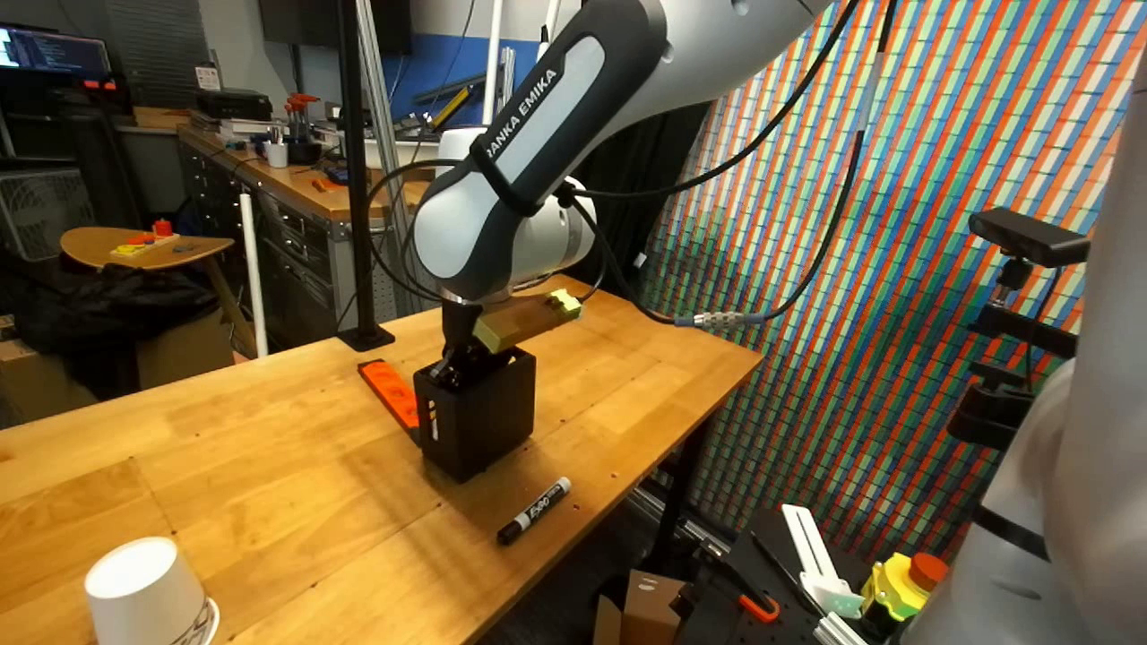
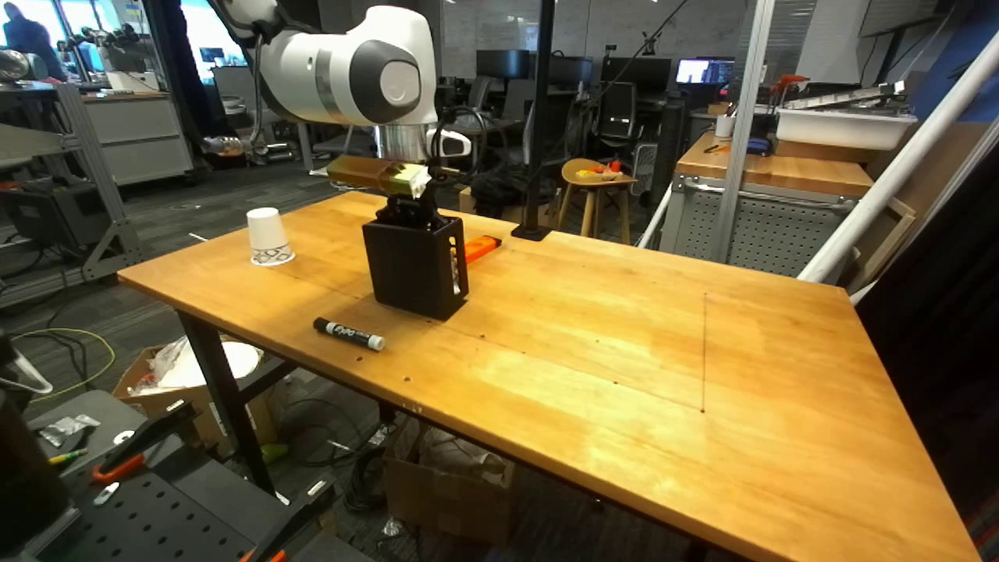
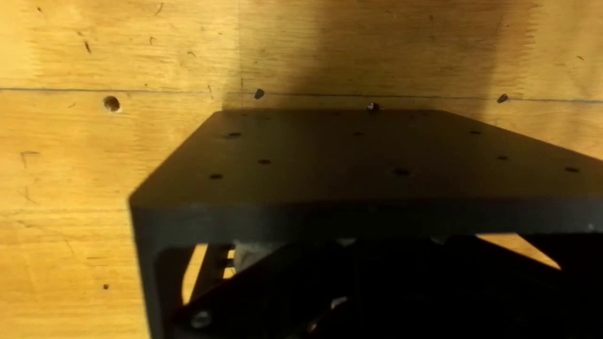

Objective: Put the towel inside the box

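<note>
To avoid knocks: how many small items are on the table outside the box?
3: a marker near the table edge, an upturned cup apart from the box, an orange item partly behind it. Others may be hidden there.

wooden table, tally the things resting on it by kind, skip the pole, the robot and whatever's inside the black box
Black box: 1
White cup: 1
Marker: 1
Orange-and-black item, exact kind unclear: 1
Total: 4
</note>
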`<state>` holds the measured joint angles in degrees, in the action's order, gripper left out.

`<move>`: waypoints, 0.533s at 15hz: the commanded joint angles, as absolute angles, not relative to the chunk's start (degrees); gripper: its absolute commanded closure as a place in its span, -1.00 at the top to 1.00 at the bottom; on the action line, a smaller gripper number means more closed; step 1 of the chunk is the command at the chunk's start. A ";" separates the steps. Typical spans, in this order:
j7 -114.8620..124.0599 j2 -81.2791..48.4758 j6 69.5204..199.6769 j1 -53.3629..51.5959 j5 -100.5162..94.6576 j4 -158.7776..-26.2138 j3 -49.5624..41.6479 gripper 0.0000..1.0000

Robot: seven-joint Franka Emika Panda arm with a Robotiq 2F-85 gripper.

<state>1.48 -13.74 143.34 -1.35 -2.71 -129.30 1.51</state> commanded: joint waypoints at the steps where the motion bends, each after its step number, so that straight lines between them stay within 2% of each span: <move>1: -1.25 -17.68 144.20 -0.34 0.78 -128.31 1.98 -0.95; 8: -2.92 -16.19 143.09 0.89 2.73 -127.77 1.29 -0.95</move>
